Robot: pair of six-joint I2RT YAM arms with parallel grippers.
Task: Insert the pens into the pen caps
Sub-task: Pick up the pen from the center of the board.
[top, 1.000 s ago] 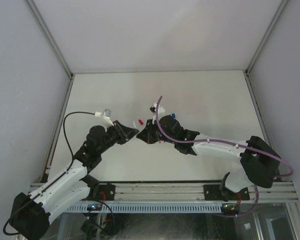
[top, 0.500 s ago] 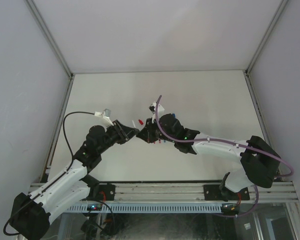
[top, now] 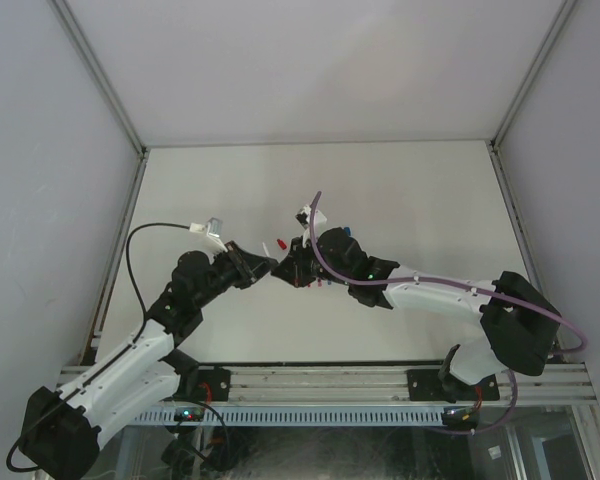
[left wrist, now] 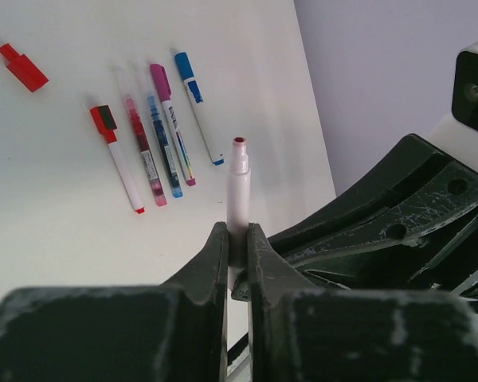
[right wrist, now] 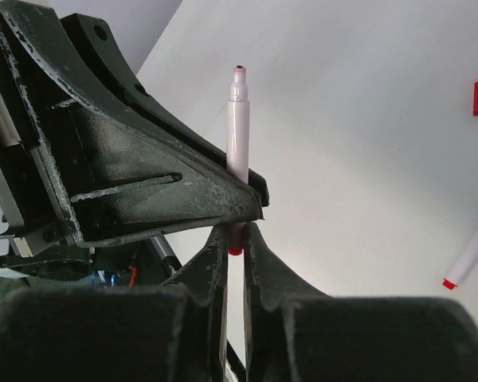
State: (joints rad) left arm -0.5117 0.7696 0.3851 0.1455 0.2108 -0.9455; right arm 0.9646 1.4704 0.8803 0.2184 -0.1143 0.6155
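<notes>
A pen (left wrist: 239, 179) with a white barrel and a bare red tip stands up between the two grippers, which meet at mid table. My left gripper (left wrist: 237, 232) is shut on its barrel. My right gripper (right wrist: 236, 232) is shut on the pen's (right wrist: 237, 127) red lower end, just under the left gripper's fingers (right wrist: 143, 191). In the top view the left gripper (top: 269, 265) and right gripper (top: 286, 268) touch tip to tip. Several more pens (left wrist: 163, 147) lie side by side on the table. A loose red pen cap (left wrist: 22, 66) lies apart from them.
The red pen cap (top: 280, 244) lies just beyond the grippers, with blue pieces (top: 347, 232) behind the right wrist. The right gripper's black fingers (left wrist: 382, 215) fill the right of the left wrist view. White walls enclose the white table (top: 400, 190).
The right gripper has edged slightly left against the left one. The left jaws have drawn in on the pen barrel. The pens on the table have not moved.
</notes>
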